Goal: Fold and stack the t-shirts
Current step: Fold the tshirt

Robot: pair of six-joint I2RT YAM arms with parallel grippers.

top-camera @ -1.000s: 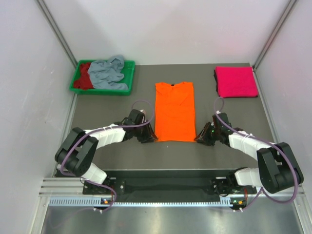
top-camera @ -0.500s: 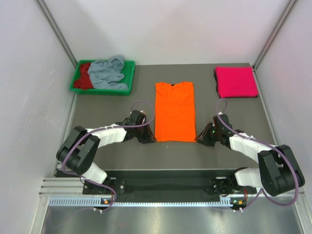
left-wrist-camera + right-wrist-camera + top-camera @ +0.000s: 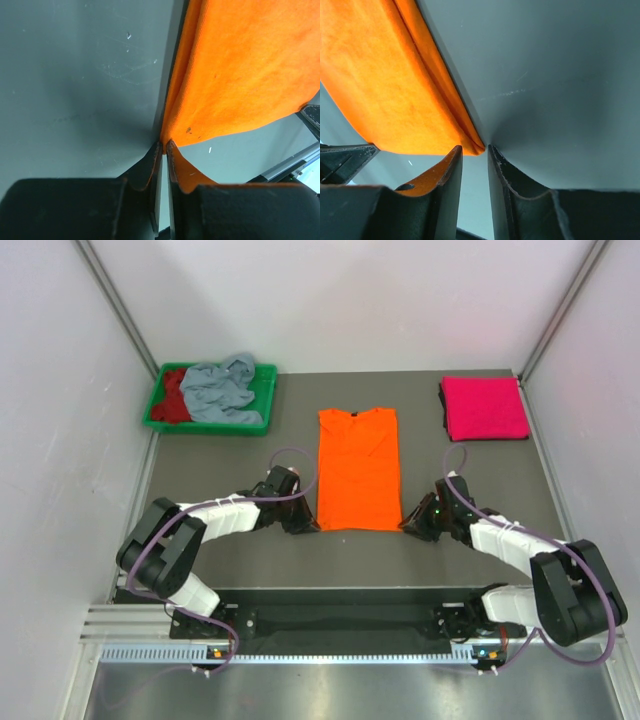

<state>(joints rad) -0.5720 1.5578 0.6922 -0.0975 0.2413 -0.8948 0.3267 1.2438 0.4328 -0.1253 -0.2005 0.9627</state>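
Orange t-shirt (image 3: 358, 468) lies flat mid-table, sleeves folded in, long axis near to far, collar at the far end. We see the left gripper (image 3: 163, 146) nipped narrow on its near-left hem corner; the right gripper (image 3: 475, 150) stands slightly apart at the near-right corner, cloth tip just between its fingers. Pink t-shirt (image 3: 485, 407) sits folded far right. Grey-blue t-shirt (image 3: 220, 388) and dark red t-shirt (image 3: 175, 398) lie crumpled in the green tray (image 3: 262, 400), far left.

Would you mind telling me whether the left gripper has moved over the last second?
Barely. The left gripper stays at the near-left corner of the orange t-shirt, having edged slightly toward it, and its fingers have closed on the hem.
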